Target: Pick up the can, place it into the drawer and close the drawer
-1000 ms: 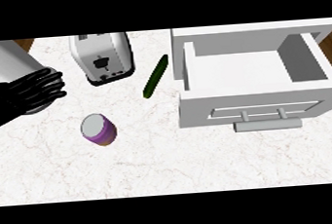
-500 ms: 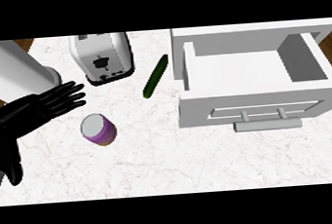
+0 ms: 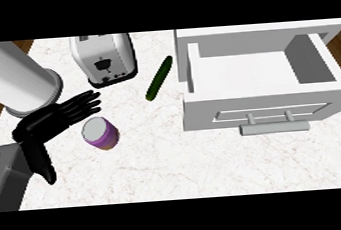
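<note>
A purple can with a grey top stands on the white marble counter, left of centre. My left hand is just to its left, open, with straight fingers pointing up and right past the can's top and the thumb hanging down. The hand does not hold the can. At the right, the white drawer is pulled open. Its inside is bare and its bar handle faces me. My right hand does not show.
A silver toaster stands at the back left. A green cucumber lies between it and the drawer. A white cylinder crosses the upper left corner. A grey body part fills the lower left.
My left hand has come down and to the right from the left edge, with its fingers now spread out beside the can. The can and drawer have not moved.
</note>
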You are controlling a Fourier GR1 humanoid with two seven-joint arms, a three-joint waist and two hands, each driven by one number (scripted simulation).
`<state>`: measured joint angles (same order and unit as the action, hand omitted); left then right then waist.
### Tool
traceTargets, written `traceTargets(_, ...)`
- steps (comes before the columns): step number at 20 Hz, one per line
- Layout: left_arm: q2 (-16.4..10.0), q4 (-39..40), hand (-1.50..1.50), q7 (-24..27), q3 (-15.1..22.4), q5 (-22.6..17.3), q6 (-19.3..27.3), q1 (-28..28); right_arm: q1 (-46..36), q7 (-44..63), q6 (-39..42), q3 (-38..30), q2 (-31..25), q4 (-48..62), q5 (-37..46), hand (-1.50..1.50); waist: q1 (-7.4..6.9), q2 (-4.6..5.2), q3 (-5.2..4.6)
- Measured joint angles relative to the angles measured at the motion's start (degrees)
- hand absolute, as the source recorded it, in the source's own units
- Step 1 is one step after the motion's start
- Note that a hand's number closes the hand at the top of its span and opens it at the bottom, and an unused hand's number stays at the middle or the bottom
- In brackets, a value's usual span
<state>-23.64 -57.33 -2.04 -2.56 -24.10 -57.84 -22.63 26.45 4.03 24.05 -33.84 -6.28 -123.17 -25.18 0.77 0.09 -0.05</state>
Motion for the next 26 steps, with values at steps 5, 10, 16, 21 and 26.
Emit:
traceTargets(5,1.18,8.42,-1.5,9.51,-1.66,10.95,1.95,-2.59,-0.6,1.43,0.76,-0.59,-0.09,-0.59,-0.95,-1.5,0.52,0.22,-0.06)
traceTargets(10,0.58,17.29,-1.5,16.99,-1.45,18.77,4.53,-5.93,-2.32,2.6,0.85,-1.41,-0.5,-0.22,-1.67,-1.5,0.73,0.34,-0.08)
traceTargets(16,0.0,25.41,-1.5,24.51,0.68,25.4,8.45,-7.9,-2.42,2.53,1.92,-1.39,0.29,-0.36,-1.07,-1.5,1.22,0.54,-0.13)
traceTargets(21,1.03,30.18,-1.5,28.55,2.55,28.36,11.44,-8.51,-2.21,3.19,2.02,-2.1,0.49,-1.43,-1.96,-1.5,1.51,0.64,-0.17)
traceTargets(26,1.91,34.26,-1.5,30.85,3.68,29.71,12.97,-9.65,-2.31,2.92,2.87,-2.75,0.43,-0.74,-2.54,-1.5,1.79,0.74,-0.2)
